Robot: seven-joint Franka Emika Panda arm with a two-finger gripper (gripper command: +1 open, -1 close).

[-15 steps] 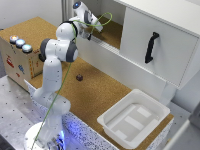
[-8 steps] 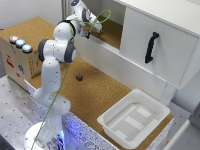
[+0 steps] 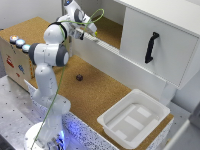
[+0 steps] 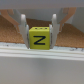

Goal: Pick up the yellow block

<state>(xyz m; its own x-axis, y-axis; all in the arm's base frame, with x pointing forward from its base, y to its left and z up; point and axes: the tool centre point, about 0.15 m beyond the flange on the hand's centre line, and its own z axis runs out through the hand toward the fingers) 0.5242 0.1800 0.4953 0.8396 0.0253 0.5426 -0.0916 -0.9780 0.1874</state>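
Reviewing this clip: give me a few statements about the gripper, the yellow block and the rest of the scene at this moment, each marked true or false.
1. The yellow block sits between the gripper's fingers in the wrist view. True.
2. The block's visible face is blank. False: it bears a dark letter-like mark.
3. The white tub holds the yellow block. False: no block shows in the tub.
4. The small dark object lies on the cork surface, apart from the gripper. True.
5. The cabinet handle is white. False: it is black.
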